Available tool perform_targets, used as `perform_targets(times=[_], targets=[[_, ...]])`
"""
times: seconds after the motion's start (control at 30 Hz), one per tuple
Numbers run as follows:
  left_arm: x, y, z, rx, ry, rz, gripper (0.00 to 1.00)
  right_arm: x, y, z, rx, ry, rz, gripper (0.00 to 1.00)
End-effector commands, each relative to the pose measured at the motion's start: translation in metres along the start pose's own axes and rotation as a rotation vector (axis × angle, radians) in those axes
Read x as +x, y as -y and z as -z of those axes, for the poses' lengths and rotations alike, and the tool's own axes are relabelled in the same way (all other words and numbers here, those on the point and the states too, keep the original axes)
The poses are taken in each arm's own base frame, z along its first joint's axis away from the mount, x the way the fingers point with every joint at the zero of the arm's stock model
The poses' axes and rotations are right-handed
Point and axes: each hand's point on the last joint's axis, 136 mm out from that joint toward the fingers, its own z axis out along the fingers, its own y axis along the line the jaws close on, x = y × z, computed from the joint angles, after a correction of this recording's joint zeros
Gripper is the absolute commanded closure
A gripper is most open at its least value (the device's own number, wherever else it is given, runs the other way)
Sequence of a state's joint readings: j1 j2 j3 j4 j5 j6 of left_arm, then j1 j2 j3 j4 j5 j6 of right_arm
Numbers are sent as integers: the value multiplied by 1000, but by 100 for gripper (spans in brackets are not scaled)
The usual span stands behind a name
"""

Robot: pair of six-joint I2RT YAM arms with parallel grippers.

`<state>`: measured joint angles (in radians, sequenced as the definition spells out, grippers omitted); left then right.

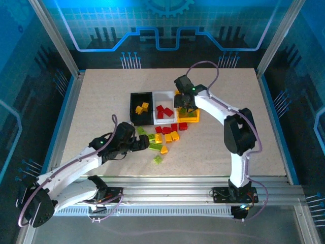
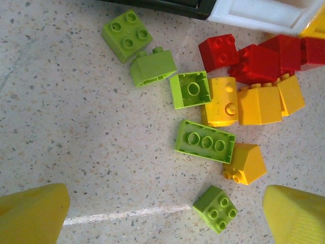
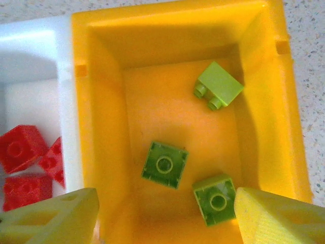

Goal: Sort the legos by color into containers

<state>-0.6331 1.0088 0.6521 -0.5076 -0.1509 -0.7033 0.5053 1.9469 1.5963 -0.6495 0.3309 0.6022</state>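
Speckled tabletop (image 2: 76, 127) bears loose legos (image 2: 205, 141) just beyond the left tool (image 2: 165, 218), spread wide and empty.

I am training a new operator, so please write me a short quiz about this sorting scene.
1. True or false: the yellow bin holds red bricks.
2. How many green bricks lie in it, seen from the right wrist?
3. The left gripper hangs open above: A) loose bricks on the table, B) the black bin, C) the white bin.
Key: 1 false; 2 three; 3 A.
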Motion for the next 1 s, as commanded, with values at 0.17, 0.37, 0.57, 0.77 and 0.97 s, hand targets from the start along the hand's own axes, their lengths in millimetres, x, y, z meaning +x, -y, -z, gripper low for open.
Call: perform_targets(times=[0.17,0.37,0.57,0.77,0.97], targets=[[17,37,-18,-2,-72,-204,8,29,-5,55,-108,72,1,29],[27,65,-40,-47,-105,-351,14,60,11,65,-121,66,-16,29],[31,88,-66,-89,-140,-424,26,77,28,73,-114,74,-41,29],[37,95,-90,-142,-175,-471,33,80,44,84,-113,100,-64,29],[44,95,-106,-210,-181,-521,43,78,55,91,-116,115,-86,28]])
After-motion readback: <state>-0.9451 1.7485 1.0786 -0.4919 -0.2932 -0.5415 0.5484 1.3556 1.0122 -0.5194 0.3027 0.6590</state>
